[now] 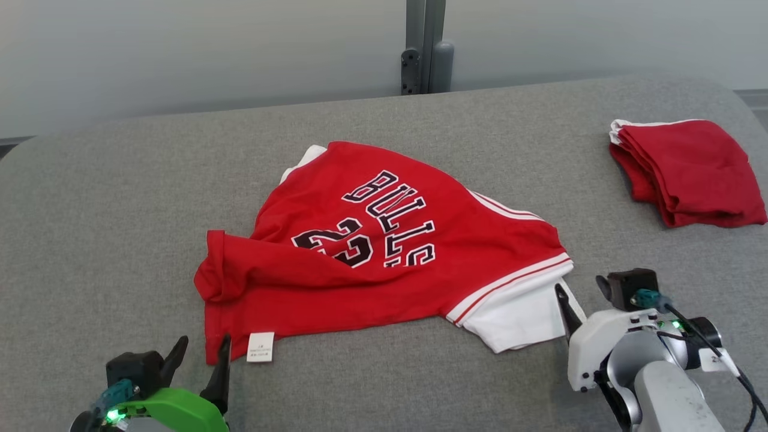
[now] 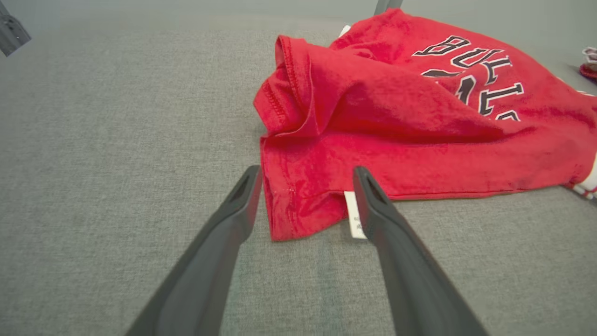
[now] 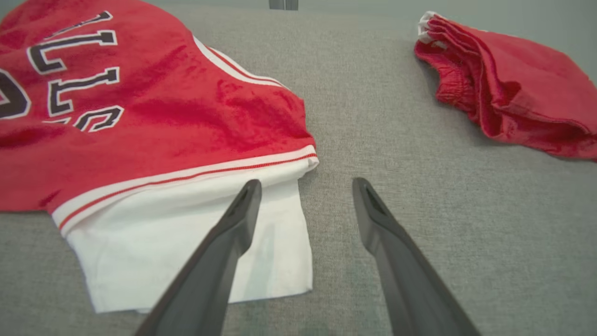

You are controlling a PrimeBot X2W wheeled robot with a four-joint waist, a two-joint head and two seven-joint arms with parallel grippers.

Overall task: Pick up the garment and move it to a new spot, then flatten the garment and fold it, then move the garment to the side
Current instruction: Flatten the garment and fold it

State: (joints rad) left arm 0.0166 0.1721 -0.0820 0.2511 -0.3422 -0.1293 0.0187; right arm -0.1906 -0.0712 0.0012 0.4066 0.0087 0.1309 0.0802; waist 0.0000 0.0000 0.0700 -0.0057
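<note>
Red jersey [image 1: 384, 252] lies crumpled near the middle of the grey padded table [image 1: 120, 198]; both grippers are released and empty.

Lettering and number face up; one edge of the jersey is folded over itself on the robot's left. The left gripper [image 1: 204, 340] sits at the near left corner of the hem with jaws spread wide, grasping nothing; the white label [image 1: 261, 347] lies just beside one finger. The right gripper [image 3: 306, 181] is at the white sleeve [image 3: 186, 242], jaws spread wide, one finger over the white cloth and the other over bare table. A second red garment [image 1: 690, 171] lies folded, well apart, at the far right.
</note>
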